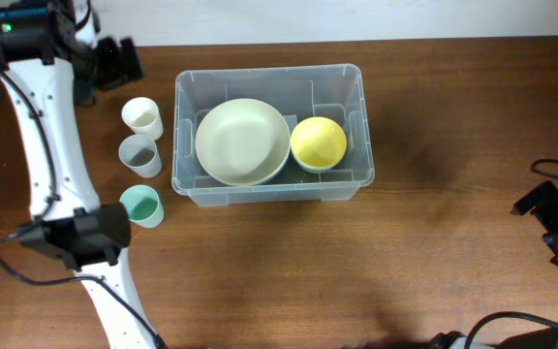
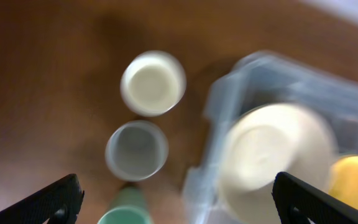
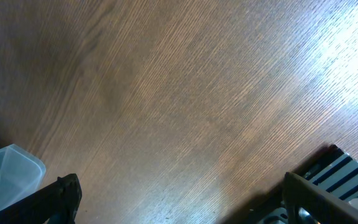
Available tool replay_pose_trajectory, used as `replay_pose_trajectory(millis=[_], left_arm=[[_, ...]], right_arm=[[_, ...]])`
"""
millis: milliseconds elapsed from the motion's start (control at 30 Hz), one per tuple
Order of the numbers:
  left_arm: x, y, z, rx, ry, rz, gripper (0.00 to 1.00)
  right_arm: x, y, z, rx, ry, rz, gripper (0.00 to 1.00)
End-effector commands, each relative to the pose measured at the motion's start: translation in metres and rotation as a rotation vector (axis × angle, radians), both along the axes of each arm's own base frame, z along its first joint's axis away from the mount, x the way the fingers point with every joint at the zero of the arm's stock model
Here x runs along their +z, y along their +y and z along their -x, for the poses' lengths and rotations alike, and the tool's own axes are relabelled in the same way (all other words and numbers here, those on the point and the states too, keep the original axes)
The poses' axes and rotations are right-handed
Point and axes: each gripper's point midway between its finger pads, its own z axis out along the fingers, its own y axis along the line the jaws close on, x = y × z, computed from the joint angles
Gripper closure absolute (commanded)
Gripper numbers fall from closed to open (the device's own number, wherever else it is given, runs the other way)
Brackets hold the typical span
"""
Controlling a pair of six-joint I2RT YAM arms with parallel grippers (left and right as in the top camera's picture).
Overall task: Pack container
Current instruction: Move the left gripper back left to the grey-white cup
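The container (image 1: 260,74) is a clear bin at the table's middle. It holds a large cream bowl (image 1: 242,142) and a yellow bowl (image 1: 318,143). Left of it stand a white cup (image 1: 141,116), a grey cup (image 1: 139,153) and a green cup (image 1: 142,206). My left gripper (image 1: 114,63) is raised behind the white cup. The blurred left wrist view shows it open (image 2: 182,199) and empty above the cups (image 2: 137,150) and the container's left wall (image 2: 211,124). My right gripper (image 1: 548,202) is far right, open (image 3: 179,199) and empty over bare wood.
The left arm's black elbow (image 1: 76,237) hangs beside the green cup. The container's corner (image 3: 5,168) shows at the lower left of the right wrist view. A black ribbed part (image 3: 340,174) sits by the right finger.
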Motion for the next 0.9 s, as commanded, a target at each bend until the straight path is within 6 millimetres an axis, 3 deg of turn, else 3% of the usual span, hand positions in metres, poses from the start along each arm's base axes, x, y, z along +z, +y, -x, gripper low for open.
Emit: replay_pose_trajectory(millis=[0, 100, 233, 400, 867], left_arm=[[-0.024, 0.03, 0.03, 0.052, 0.131, 0.005, 0.0], [-0.057, 0.053, 0.049, 0.113, 0.257, 0.038, 0.01], [-0.089, 0.067, 0.069, 0.156, 0.367, 0.071, 0.01], [-0.116, 0.072, 0.064, 0.162, 0.376, 0.074, 0.0], [-0.134, 0.059, 0.049, 0.033, 0.357, -0.042, 0.01]], right_arm=[[0.0, 0.0, 0.0, -0.009, -0.006, -0.003, 0.01], [0.0, 0.0, 0.0, -0.009, -0.006, -0.003, 0.01], [0.0, 0.0, 0.0, -0.009, -0.006, -0.003, 0.01], [0.0, 0.0, 0.0, -0.009, -0.006, -0.003, 0.01], [0.0, 0.0, 0.0, -0.009, -0.006, -0.003, 0.01]])
